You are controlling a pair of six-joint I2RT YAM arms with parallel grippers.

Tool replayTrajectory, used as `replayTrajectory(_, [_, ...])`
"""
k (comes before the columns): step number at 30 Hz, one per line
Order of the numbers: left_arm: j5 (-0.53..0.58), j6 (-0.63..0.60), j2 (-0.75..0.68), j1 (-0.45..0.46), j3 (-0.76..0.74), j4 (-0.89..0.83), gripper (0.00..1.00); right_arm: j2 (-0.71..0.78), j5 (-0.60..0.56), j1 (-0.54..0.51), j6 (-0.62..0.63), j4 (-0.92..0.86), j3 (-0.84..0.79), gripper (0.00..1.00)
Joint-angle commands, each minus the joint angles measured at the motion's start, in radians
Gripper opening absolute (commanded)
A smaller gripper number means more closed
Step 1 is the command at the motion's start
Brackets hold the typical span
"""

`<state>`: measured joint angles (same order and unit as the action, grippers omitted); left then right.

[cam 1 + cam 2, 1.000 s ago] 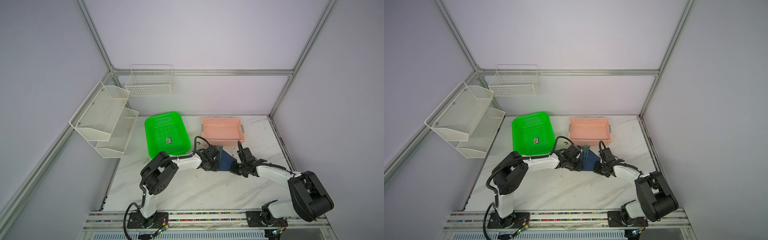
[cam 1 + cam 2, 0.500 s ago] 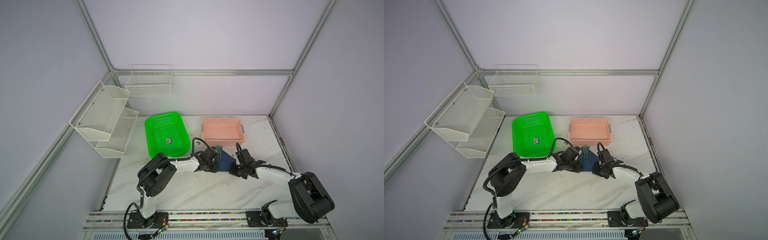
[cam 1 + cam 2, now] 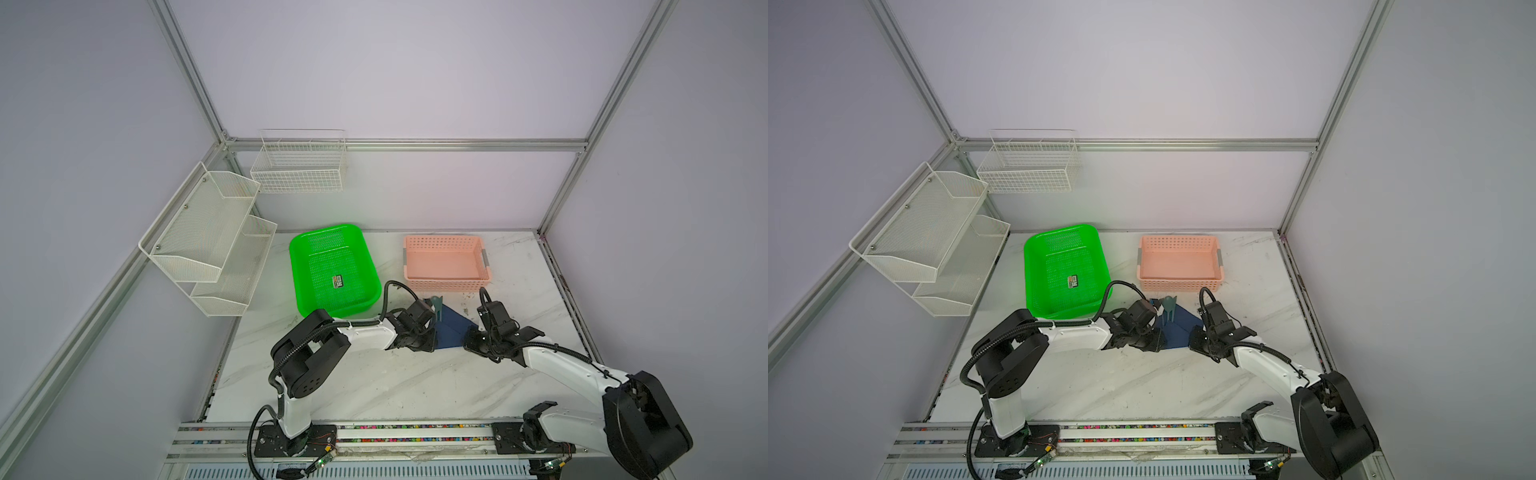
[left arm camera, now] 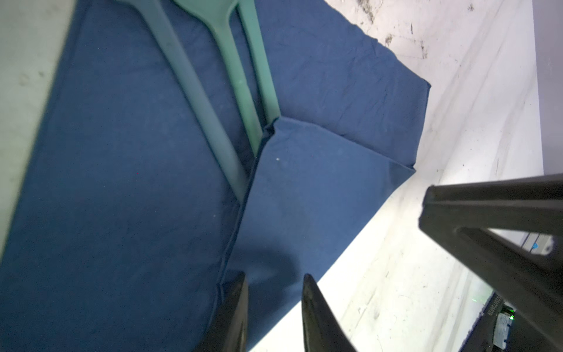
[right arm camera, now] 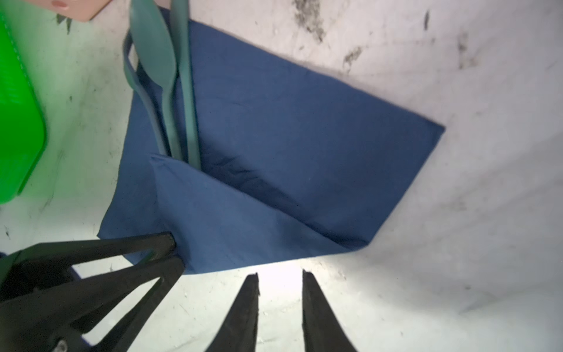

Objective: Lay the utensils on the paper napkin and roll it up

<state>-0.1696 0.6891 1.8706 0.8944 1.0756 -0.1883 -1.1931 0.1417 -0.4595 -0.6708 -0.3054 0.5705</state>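
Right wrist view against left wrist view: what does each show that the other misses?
Right wrist only: the green basket, a pink basket corner, the left gripper from outside, at the paper napkin edge. Left wrist only: one finger of the right gripper, side-on. Both: that napkin, a flap folded over the handles of the utensils.

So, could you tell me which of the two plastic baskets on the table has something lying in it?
The green basket: a small black printed card lies on its floor, while the pink basket beside it shows only bare floor.
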Motion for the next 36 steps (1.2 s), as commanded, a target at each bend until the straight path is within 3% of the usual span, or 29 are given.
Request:
replayTrajectory(1, [-0.014, 0.013, 0.018, 0.014, -0.074, -0.144, 0.31, 0.027, -0.111, -0.002, -0.039, -0.080, 0.059, 0.44])
replayTrajectory(6, [0.002, 0.012, -0.008, 0.014, -0.103, -0.150, 0.30, -0.029, -0.150, 0.044, -0.029, -0.087, 0.072, 0.54])
replayTrajectory(16, [0.009, 0.011, -0.017, 0.014, -0.121, -0.138, 0.29, -0.096, -0.142, 0.127, 0.032, -0.069, 0.074, 0.64])
replayTrajectory(25, [0.015, 0.006, -0.023, 0.014, -0.121, -0.137, 0.29, -0.164, -0.119, 0.133, 0.028, -0.015, 0.070, 0.65])
replayTrajectory(36, [0.015, 0.006, -0.022, 0.014, -0.118, -0.137, 0.28, -0.218, -0.050, 0.133, 0.030, 0.065, 0.051, 0.60])
